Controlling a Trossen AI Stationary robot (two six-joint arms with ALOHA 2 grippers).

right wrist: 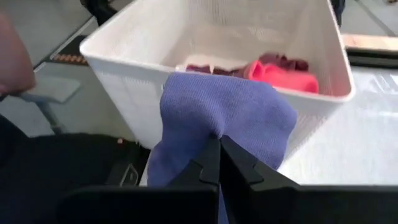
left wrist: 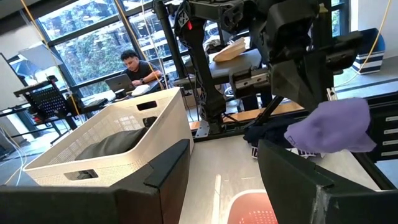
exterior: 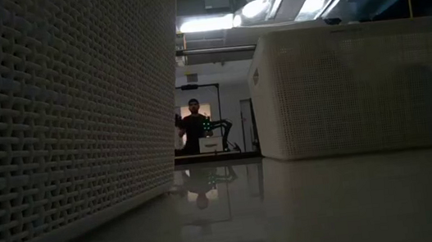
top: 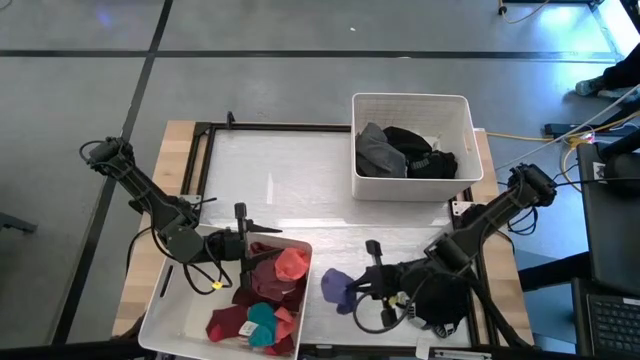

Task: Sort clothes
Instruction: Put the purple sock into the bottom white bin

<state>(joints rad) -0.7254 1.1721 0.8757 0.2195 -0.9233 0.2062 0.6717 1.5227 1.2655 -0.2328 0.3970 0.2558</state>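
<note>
Your right gripper [right wrist: 219,144] has its jaws pinched on the purple garment [right wrist: 227,115]; it's light and floppy, so hold a thick fold. Your left gripper [top: 240,243] hovers with jaws part open over the near bin [top: 165,300].

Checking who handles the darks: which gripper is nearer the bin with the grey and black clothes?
Right. The right gripper holds a purple garment below that bin; the left gripper hovers over the other bin, farther away.

purple cloth [right wrist: 227,112], white mesh bin [right wrist: 124,74]
</note>
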